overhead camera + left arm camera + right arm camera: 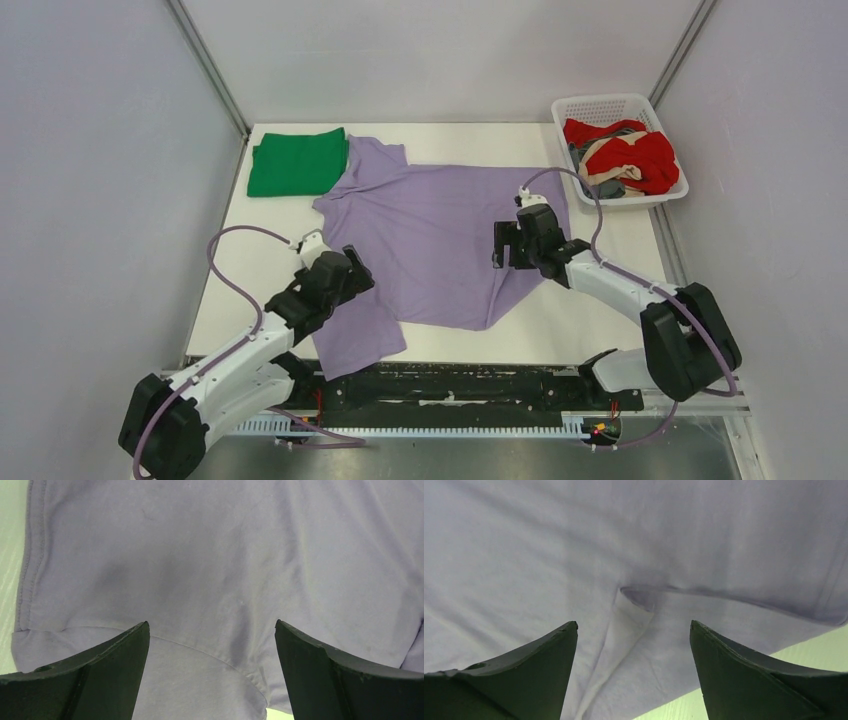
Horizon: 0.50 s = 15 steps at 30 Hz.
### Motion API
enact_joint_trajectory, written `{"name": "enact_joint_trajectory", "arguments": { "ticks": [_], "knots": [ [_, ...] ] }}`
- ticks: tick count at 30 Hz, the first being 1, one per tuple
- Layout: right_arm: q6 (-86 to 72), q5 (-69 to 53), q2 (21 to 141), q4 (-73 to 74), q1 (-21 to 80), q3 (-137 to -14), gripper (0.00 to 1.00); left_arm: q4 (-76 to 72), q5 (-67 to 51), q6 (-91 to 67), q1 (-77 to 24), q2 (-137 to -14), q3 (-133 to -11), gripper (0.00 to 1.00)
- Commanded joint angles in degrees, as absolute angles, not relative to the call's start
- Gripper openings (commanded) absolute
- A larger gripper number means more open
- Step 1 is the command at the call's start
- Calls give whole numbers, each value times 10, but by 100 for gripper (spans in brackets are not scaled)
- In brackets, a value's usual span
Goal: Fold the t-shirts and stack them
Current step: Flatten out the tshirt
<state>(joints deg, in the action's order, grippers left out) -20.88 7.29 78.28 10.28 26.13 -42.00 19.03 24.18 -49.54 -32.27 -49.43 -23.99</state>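
Between green shirt and basket, left claw and right claw gape wide over lavender shirt.

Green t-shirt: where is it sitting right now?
Top external view: the green t-shirt lies folded at the table's far-left corner, right against a sleeve of the spread lavender t-shirt, across the table from the basket.
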Motion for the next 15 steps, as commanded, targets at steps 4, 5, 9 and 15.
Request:
{"name": "enact_joint_trajectory", "arguments": {
  "ticks": [4, 5, 9, 15],
  "knots": [
    [-208, 10, 814, 68, 262, -408, 69, 155, 234, -484, -323, -506, -251, 100],
    [-211, 9, 824, 69, 262, -411, 64, 156, 235, -484, -323, -507, -251, 100],
    [-220, 2, 836, 60, 262, -407, 42, 155, 237, -484, -323, -506, -248, 100],
    [-241, 20, 808, 79, 262, -398, 7, 156, 238, -485, -324, -505, -247, 100]
  ]
}}
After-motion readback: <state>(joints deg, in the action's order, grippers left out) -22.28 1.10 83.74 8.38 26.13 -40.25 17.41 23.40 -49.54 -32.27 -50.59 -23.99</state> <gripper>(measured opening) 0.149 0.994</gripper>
